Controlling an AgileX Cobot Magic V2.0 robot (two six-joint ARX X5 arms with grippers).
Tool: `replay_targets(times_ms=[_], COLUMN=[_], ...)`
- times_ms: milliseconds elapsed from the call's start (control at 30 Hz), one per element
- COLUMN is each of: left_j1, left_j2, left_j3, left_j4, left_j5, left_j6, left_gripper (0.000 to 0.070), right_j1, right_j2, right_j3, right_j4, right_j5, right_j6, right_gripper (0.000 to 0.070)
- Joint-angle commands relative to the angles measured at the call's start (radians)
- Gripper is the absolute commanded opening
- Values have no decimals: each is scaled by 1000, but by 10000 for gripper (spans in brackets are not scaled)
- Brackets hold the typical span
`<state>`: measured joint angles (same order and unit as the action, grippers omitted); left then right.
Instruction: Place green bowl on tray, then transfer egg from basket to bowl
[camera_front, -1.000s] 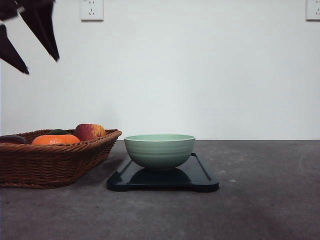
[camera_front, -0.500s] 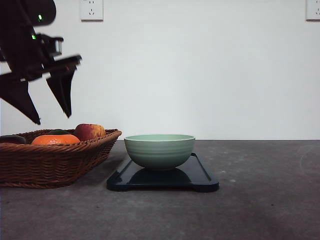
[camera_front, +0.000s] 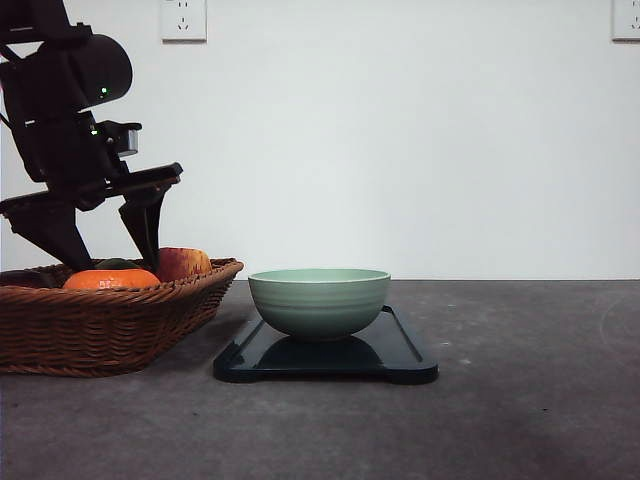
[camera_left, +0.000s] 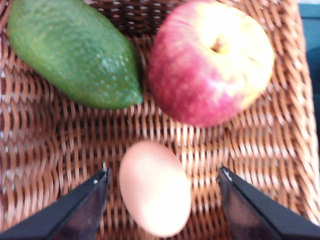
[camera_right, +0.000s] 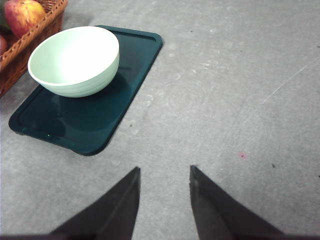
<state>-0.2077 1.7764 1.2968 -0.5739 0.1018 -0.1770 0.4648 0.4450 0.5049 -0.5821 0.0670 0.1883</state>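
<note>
The pale green bowl (camera_front: 319, 300) stands on the dark tray (camera_front: 405, 355) at mid-table, and its inside is bare in the right wrist view (camera_right: 75, 57). The brown wicker basket (camera_front: 100, 325) sits to the left of the tray. My left gripper (camera_front: 112, 258) hangs open, its fingertips down at the basket's rim. A pale egg (camera_left: 155, 187) lies on the basket floor (camera_left: 50, 150) between the left gripper's (camera_left: 164, 171) spread fingers, which do not touch it. My right gripper (camera_right: 164, 172) is open over bare table, back from the tray (camera_right: 100, 120).
A red-yellow apple (camera_left: 210, 60) and a green avocado-like fruit (camera_left: 75, 55) lie just beyond the egg. An orange (camera_front: 110, 279) and the apple (camera_front: 180, 263) rise above the basket rim. Grey table extends right of the tray, and a white wall stands behind.
My left arm has come down from the upper left toward the basket. Its open fingers now reach the rim and straddle the egg. Bowl, tray and basket have not moved.
</note>
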Motion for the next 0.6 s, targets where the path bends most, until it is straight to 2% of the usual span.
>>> replay_targets(times_ms=[0, 567], left_j1=[-3, -3], left_j2=[34, 88], left_j3=[23, 23], left_j4=[12, 14], left_j5=[-5, -5], left_j6=[-12, -27], left_gripper=[441, 438], right_j1=[6, 6], right_j2=[5, 5], right_j3=[7, 7], right_j4=[5, 5], right_j5=[12, 14], right_j6=[6, 6], right_gripper=[194, 194])
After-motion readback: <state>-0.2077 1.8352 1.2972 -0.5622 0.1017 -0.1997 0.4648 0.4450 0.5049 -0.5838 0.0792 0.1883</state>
